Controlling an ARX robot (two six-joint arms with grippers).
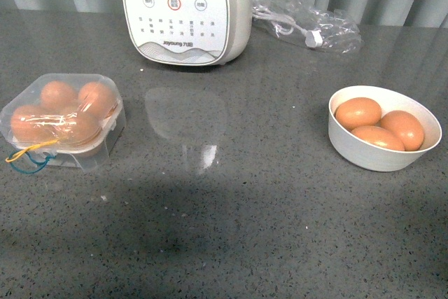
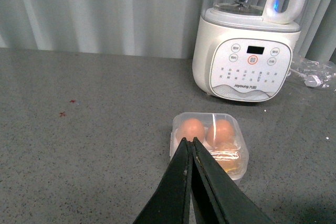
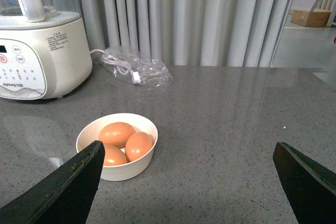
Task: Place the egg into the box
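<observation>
The clear plastic box (image 1: pixel 105 89) sits at the left of the grey table with its lid down and several orange-brown eggs (image 1: pixel 59 94) inside; a thin blue loop (image 1: pixel 24 162) hangs at its front corner. It also shows in the left wrist view (image 2: pixel 232 124), just beyond my left gripper (image 2: pixel 190 140), which is shut and empty. Three more eggs (image 1: pixel 358 112) lie in a round white bowl (image 1: pixel 378 159) at the right. My right gripper (image 3: pixel 189 150) is open and empty, with the bowl (image 3: pixel 121 170) by one finger. Neither gripper shows in the front view.
A white Joyoung appliance (image 1: pixel 185 12) stands at the back centre. A clear plastic bag with a cable (image 1: pixel 308 26) lies at the back right. Curtains hang behind the table.
</observation>
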